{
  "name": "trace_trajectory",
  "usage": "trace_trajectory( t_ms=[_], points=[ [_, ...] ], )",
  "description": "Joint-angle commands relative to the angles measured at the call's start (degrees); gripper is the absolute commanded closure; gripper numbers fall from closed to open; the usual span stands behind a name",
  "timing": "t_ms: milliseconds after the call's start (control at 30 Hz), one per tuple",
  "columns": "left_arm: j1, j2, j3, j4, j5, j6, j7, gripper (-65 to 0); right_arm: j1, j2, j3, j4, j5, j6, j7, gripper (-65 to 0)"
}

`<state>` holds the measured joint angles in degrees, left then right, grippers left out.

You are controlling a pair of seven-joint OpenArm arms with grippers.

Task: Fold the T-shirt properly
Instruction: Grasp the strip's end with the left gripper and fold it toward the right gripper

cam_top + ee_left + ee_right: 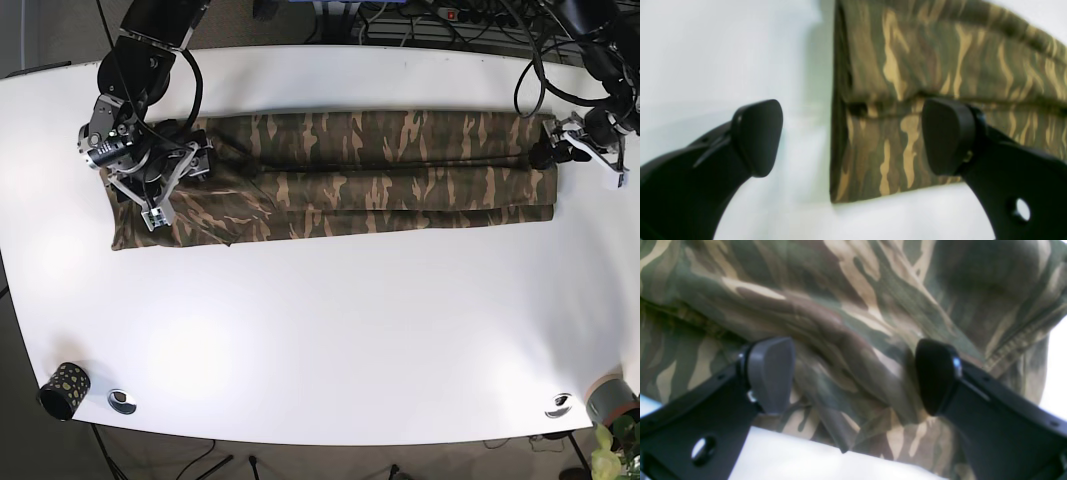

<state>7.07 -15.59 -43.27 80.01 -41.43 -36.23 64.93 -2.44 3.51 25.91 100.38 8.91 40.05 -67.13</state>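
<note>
Nearest the lens in the right wrist view, the right gripper [853, 376] stands wide open, holding nothing, its pads over rumpled cloth. The T-shirt [340, 175], camouflage, lies as a long band folded lengthwise across the upper half of the table [320, 340]. At upper right, the left gripper [850, 136] straddles the band's end edge, likewise wide open. Judged step: positioning for the crosswise fold; next, both ends need gripping.

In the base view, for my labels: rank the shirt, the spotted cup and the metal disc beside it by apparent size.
1. shirt
2. spotted cup
3. metal disc
</note>
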Motion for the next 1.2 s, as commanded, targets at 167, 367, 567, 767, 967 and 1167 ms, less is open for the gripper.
trace_trajectory(
  t_ms=[167, 367, 567, 767, 967, 1167],
  points=[
    [-2.10, 0.69, 1.38, -0.93, -0.90, -0.74, -0.71, -58.3, 0.81, 0.49, 0.15, 0.85, 0.46, -0.05, 1.07, -53.1],
    [-2.63, 0.78, 5.68, -0.93, -0.90, -0.74, -0.71, -47.5, 0.81, 0.40, 0.15, 0.85, 0.46, -0.05, 1.07, -53.1],
    [-2.72, 0.87, 8.58, -0.84, -0.90, 2.87, -3.61, -19.4, 0.90, -0.65, 0.15, 0.85, 0.46, -0.05, 1.51, -53.1],
    [-2.28, 0.87, 8.85, -0.14, -0.99, 6.82, -6.07, -5.3, 0.81, -0.74, 0.15, 0.85, 0.46, -0.05, 2.21, -53.1],
    [-0.96, 0.61, 12.98, 5.49, -0.90, 7.09, -7.21, -2.8, 0.81, -0.74, 0.15, 0.85, 0.46, -0.05, 2.21, -53.1],
    [-0.08, 0.87, 23.18, 16.83, 5.17, 7.35, -8.35, -2.8, 0.81, -0.74, 0.15, 0.85, 0.46, -0.05, 2.21, -53.1]
  ],
)
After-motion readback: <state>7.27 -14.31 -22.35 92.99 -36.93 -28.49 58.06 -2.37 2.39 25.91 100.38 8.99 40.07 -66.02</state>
